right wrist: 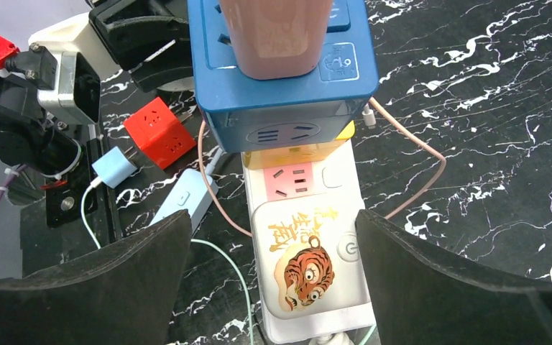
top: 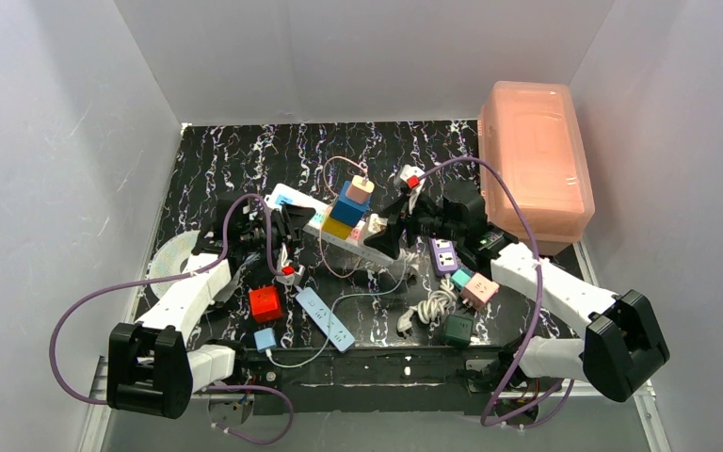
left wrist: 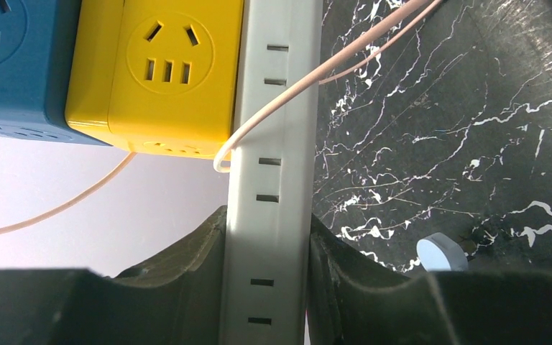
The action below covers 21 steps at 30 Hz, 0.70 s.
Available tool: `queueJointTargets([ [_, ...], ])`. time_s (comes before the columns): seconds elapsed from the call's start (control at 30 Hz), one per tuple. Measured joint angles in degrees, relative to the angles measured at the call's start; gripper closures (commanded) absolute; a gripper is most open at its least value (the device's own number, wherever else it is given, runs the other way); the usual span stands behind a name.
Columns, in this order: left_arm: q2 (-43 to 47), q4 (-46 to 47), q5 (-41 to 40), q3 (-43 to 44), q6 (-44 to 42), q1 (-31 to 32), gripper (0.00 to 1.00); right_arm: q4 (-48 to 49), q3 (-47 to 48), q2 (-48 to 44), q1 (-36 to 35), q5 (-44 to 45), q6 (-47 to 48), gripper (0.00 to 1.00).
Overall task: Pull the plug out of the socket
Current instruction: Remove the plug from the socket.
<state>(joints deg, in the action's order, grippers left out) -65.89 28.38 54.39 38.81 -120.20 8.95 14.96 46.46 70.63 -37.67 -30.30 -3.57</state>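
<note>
**Socket pinned, plug stack awaits the pull**

The left pincer is clenched across the narrow sides of the long white socket, which lies diagonally in the middle of the counter. The right pincer hangs released, jaws wide, straddling the socket's tiger-sticker end without touching it. The plug stands mid-strip as a stack: a yellow cube seated in the socket, a blue cube on it, and a pink plug on top.

The step in hand looks to be the right arm's approach. Which tier is meant to come off cannot be told. If the whole stack is to come off, a low grip on the yellow cube is likely safest, since a high one may only part the upper tiers. The pull should run straight out along the prongs, without rocking, and the left grip must not slacken. The thin pink cord looping beside the stack could snag.
</note>
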Motion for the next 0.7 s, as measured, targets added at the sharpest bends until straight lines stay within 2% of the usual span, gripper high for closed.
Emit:
queueJointTargets([
  [0.2, 0.0, -0.7, -0.33, 0.0, 0.0, 0.0, 1.0, -0.28, 0.42, 1.03, 0.0, 0.07, 1.57, 0.08],
  [0.5, 0.0, -1.31, -0.02, 0.02, 0.11, -0.13, 1.0, 2.75, 8.7, 10.82, 0.0, -3.56, 0.79, 0.07],
  [0.7, 0.0, -1.79, 0.0, 0.04, 0.13, -0.2, 1.0, 6.54, 9.84, 14.1, -0.35, -6.51, -0.04, 0.07],
])
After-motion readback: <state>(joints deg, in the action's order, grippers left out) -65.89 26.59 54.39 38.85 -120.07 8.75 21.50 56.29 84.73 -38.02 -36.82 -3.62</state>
